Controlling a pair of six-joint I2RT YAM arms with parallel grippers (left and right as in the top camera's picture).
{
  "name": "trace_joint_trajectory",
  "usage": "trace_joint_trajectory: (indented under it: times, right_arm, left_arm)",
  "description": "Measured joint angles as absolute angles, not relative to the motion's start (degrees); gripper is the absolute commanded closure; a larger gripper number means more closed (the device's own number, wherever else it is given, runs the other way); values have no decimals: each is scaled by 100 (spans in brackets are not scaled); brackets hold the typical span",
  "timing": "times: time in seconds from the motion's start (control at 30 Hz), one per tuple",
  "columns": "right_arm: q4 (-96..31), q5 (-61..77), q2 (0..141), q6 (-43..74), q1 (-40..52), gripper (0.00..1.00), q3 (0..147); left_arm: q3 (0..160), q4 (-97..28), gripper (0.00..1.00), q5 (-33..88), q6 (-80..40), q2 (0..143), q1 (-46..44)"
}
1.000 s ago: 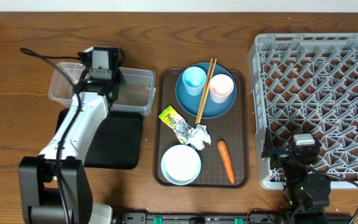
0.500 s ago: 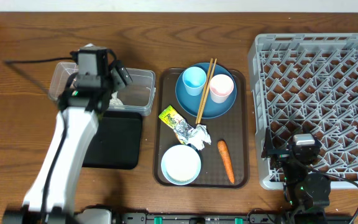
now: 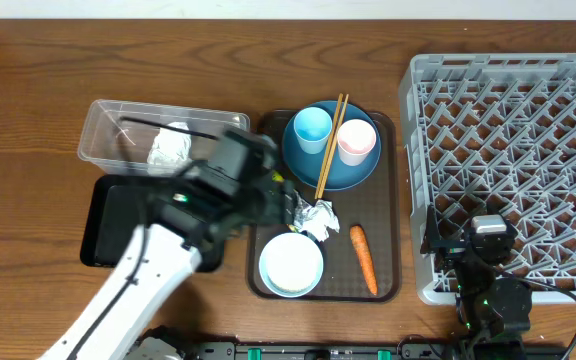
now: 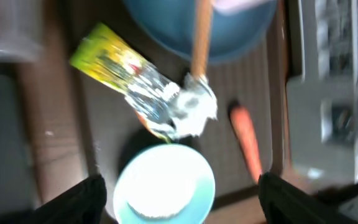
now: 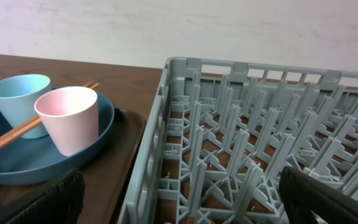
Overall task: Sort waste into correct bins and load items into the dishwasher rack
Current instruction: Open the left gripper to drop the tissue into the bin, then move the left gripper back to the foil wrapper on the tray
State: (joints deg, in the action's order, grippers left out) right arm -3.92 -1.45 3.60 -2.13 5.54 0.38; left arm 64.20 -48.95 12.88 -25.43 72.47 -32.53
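Observation:
My left gripper (image 3: 264, 190) (image 4: 188, 202) hovers open and empty above the brown tray's left side. Below it lie the yellow-green snack packet (image 4: 114, 62) (image 3: 280, 190) with its crumpled silvery end, the light-blue bowl (image 4: 165, 186) (image 3: 291, 264) and the carrot (image 4: 246, 137) (image 3: 364, 258). The white napkin (image 3: 171, 148) lies in the clear tub (image 3: 108, 125). The black tray (image 3: 103, 225) sits in front of the tub. The dark-blue plate (image 3: 353, 172) carries the blue cup (image 3: 312, 128), pink cup (image 3: 356, 141) and chopsticks (image 3: 328, 145). My right gripper (image 5: 188, 199) stands open over the grey rack (image 5: 260, 143) (image 3: 513, 150).
The brown serving tray (image 3: 393, 200) lies between the bins and the rack. The right arm (image 3: 490, 255) sits at the rack's front-left corner. In the right wrist view the pink cup (image 5: 70, 118) and blue cup (image 5: 20, 99) stand left of the rack wall.
The left gripper opened over the clear tub and left the napkin inside. The left arm then swung right and toward the front, over the brown tray. The right arm stayed still.

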Motion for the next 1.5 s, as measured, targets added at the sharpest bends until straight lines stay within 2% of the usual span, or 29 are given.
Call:
trace_joint_trajectory:
  times: [0.23,0.4,0.63,0.93,1.23,1.5]
  right_arm:
    - [-392,-145,360,-213,554,1,38]
    - [-392,-145,360,-213,554,1,38]
    - [-395,-145,360,-213,554,1,38]
    - [-392,-145,360,-213,554,1,38]
    - [-392,-145,360,-213,554,1,38]
    - [-392,-145,360,-213,554,1,38]
  left_arm:
    - [6410,-4766,20,528,-2545,7876,-4541]
    - [6407,-4495,20,193,-2545,8475,-4908]
    - [6405,-3946,21,51,-2543,9362,-5011]
    - [6399,-3745,37,-21,-2547,9898,-5011]
    - [6399,-3529,50,-43,-2530,9926,-5011]
    - [6399,-3479,50,-40,-2523,9929,-5011]
